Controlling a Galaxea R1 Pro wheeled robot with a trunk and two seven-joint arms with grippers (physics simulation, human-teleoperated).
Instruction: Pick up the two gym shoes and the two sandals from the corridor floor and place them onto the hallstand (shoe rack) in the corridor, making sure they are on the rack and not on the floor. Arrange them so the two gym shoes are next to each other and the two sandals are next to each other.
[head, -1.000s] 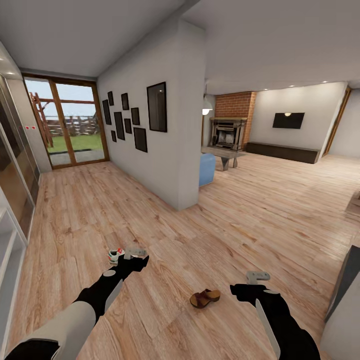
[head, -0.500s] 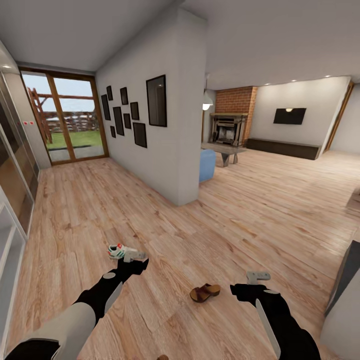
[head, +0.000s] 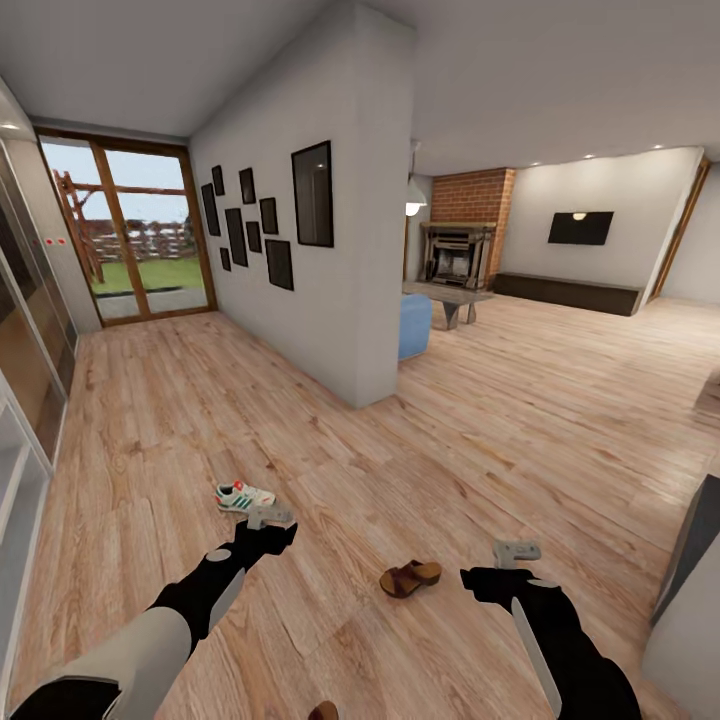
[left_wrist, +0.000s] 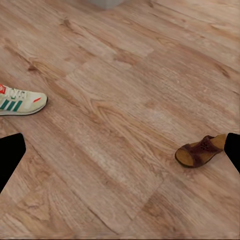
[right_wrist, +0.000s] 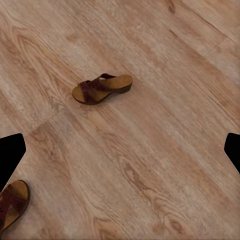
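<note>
Brown sandal (head: 410, 578) lies crosswise on the corridor floor (head: 480, 430) between both grippers, nearer the right gripper (head: 516, 551); both sets of fingers apart, empty.

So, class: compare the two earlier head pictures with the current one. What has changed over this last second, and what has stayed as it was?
The whole head view has shifted, so the camera moved, not the shoes. The gym shoe, earlier partly hidden behind the left end effector, now shows whole on the corridor floor. A second sandal has come into view at the bottom edge. Nothing was grasped or released. The sandal lies where it did; the right end effector keeps its pose.
</note>
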